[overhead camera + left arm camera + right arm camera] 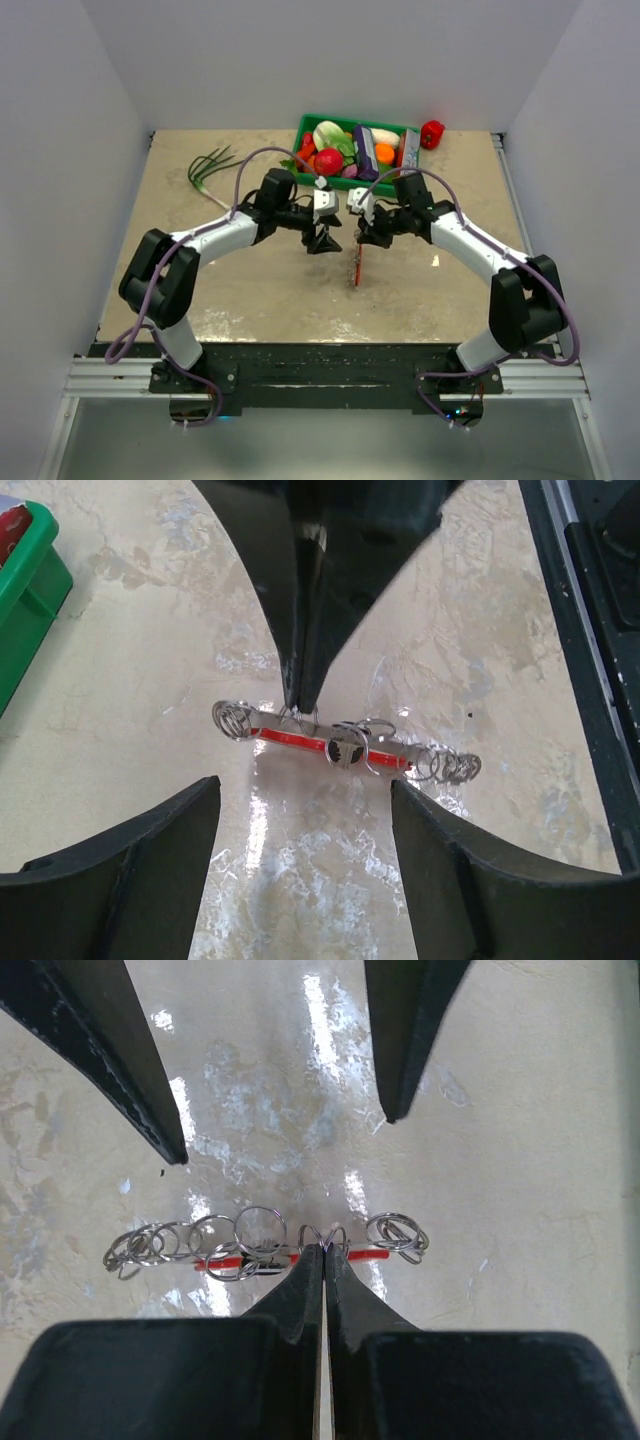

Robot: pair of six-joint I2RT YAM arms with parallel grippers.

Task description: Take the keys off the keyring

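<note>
From above, the right gripper (371, 238) holds the red-tagged keyring (357, 270) above the table (250, 295), with the left gripper beside it; the left wrist view shows its fingers (130, 870) spread wide, clear of the keyring; the right wrist view shows its fingers (290, 1310) pressed together, nipping one loop of it.

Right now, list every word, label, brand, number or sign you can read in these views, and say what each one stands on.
No text can be read in any view.
The black disc on the keyring: a pale emblem, too blurred to read.
The purple box and the carton in the green basket: any print is too small to read.
</note>
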